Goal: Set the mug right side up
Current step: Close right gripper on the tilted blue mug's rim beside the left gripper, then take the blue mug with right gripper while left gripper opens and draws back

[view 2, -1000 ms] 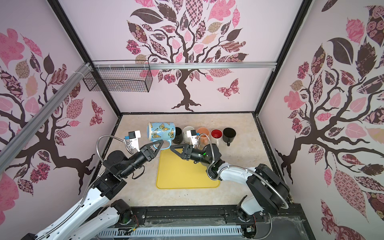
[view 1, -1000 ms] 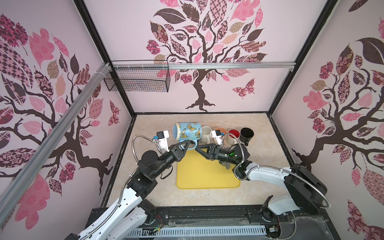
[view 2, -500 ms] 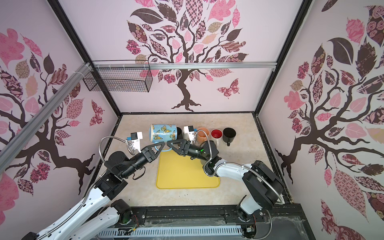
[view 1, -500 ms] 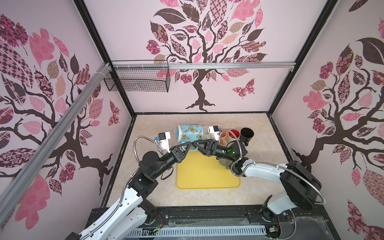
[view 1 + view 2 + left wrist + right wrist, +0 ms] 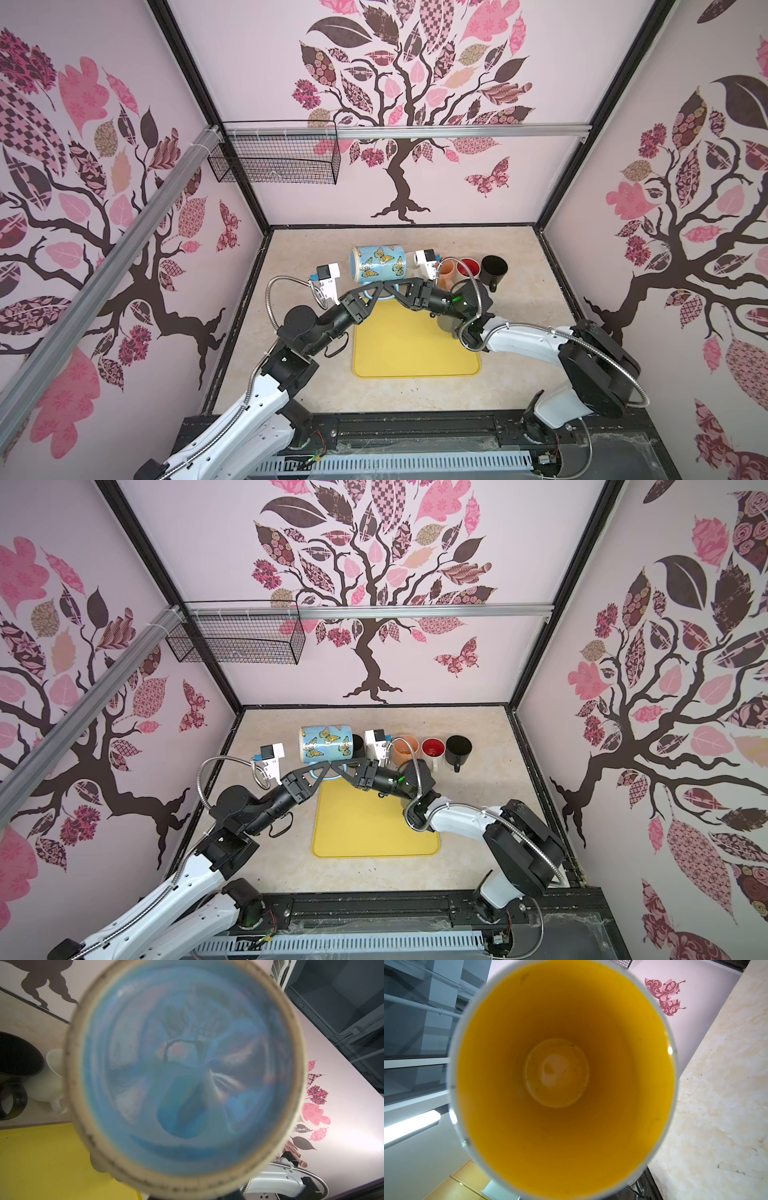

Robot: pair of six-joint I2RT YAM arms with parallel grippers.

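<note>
On the left of the back wall we see a wire basket (image 5: 274,160) hanging from the rail (image 5: 415,132). Below it, the left gripper (image 5: 379,287) comes in from the left and is pressed tight on the blue handle (image 5: 327,777) of the butterfly mug (image 5: 376,262). The mug lies on its side, held just beyond the far edge of the yellow mat (image 5: 415,349). It looks raised off the table (image 5: 519,332), though we cannot be sure. Its glazed base (image 5: 182,1076) faces left and fills the left wrist view. Its mouth faces right, and the right wrist view looks straight into the yellow inside (image 5: 562,1076). The right gripper (image 5: 392,287) comes from the right, and its tips meet the left gripper's at the handle. We cannot tell whether its jaws pinch the handle or only sit beside it. Further right, an orange mug (image 5: 448,268), a red-lined mug (image 5: 468,266) and a black mug (image 5: 494,268) stand upright in a row.
</note>
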